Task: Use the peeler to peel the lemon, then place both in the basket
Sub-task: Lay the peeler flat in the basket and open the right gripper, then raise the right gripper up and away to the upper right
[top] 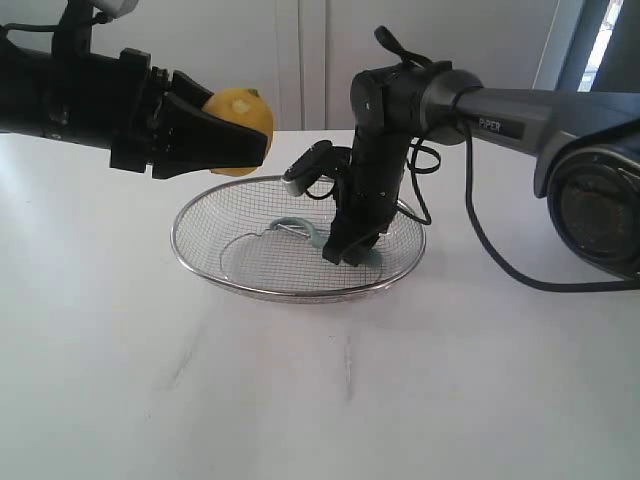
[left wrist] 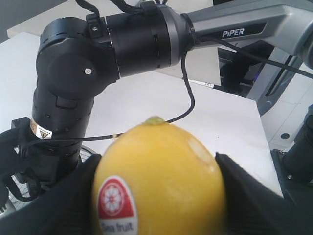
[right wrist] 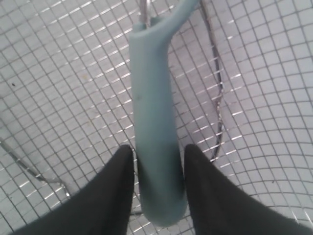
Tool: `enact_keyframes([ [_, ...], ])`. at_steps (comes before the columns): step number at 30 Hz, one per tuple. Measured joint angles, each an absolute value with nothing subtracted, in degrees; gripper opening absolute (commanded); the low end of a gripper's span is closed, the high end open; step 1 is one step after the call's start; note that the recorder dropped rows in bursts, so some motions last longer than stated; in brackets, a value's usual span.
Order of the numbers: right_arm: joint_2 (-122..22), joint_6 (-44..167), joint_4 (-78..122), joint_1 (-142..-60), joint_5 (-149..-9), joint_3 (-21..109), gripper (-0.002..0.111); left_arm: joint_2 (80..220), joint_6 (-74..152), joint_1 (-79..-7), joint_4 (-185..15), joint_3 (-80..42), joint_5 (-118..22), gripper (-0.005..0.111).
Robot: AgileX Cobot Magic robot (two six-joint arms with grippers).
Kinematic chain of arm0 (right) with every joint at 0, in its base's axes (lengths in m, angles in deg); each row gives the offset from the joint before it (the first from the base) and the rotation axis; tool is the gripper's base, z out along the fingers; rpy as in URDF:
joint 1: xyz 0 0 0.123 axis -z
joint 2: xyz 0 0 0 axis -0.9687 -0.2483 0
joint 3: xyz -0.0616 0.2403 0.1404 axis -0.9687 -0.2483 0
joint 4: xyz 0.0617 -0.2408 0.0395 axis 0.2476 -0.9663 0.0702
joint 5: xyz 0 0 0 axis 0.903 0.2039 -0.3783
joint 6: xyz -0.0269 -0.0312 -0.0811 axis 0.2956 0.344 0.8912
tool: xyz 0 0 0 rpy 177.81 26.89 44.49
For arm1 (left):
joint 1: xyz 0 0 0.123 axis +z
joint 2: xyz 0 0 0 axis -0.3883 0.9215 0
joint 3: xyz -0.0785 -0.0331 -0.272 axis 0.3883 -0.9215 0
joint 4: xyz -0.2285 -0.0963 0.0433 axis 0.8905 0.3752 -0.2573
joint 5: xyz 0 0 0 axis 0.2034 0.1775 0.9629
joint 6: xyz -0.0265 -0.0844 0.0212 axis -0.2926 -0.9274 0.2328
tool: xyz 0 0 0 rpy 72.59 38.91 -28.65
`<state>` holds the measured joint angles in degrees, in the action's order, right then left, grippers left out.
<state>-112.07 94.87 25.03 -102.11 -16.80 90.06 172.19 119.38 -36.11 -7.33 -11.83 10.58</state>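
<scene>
Two bits of writing catch our eye first: the right arm (left wrist: pixel 146 39) has "PiPER" printed in white on its grey tube, and the round red sticker (left wrist: pixel 116 201) on the lemon (left wrist: pixel 161 166) reads, as far as we can make out, "Sea fruit". We also spot a small yellow warning label (left wrist: pixel 39 129) on that arm's black joint, too small to read. Over to the left gripper (top: pixel 240 135): it is clamped on the lemon, one black finger on each side, holding it up in the air near the left side of the basket (top: pixel 300 294) and clear of the mesh. The right gripper (top: pixel 345 255) is down inside the basket, where the peeler (right wrist: pixel 154 122) lies on the wire floor. Its pale teal handle runs between the two black fingers (right wrist: pixel 112 196), which sit hard beside it; they are opening, not pinching it. The basket stands on the white table (top: pixel 450 380).
</scene>
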Motion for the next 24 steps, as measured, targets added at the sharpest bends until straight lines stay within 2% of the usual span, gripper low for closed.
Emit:
enact_keyframes([
  [4,-112.07,94.87,25.03,-102.11,-16.80,90.06,0.041,172.19,119.38,-36.11,-7.33,-11.83,10.58,0.000],
  [21,-105.92,88.90,25.03,-102.11,-13.95,90.06,0.041,172.19,119.38,-36.11,-7.33,-11.83,10.58,0.000],
  [24,-104.99,87.87,25.03,-102.11,-10.66,90.06,0.034,172.19,119.38,-36.11,-7.33,-11.83,10.58,0.000],
])
